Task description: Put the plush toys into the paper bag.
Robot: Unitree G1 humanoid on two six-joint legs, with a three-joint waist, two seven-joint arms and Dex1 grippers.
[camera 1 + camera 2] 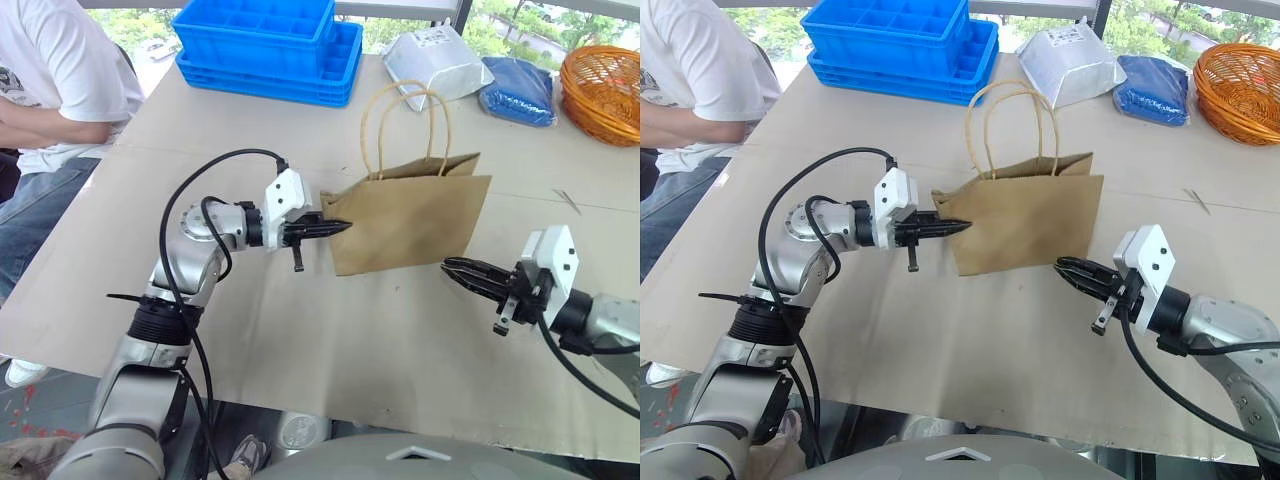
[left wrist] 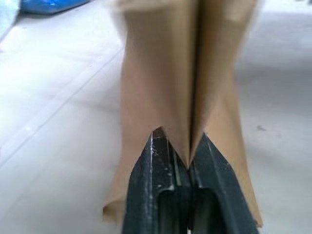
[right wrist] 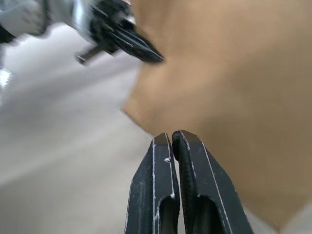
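Brown paper bag [image 1: 410,220] is being pinched at its left side fold by the left hand [image 1: 340,227]; it should be held steady, untorn, while the right hand [image 1: 455,266], pressed together, is hovering beside.

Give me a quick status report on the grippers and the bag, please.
Left gripper shut on brown kraft paper bag, pinching its side fold. Right gripper shut, empty, apart from bag. Nothing in the way.

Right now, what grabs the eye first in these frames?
The brown paper bag stands mid-table, its twine handles up, with the left tool shut on its side edge. The right tool, shut and empty, hangs near the bag's opposite lower corner. Blue crates and an orange basket line the far edge.
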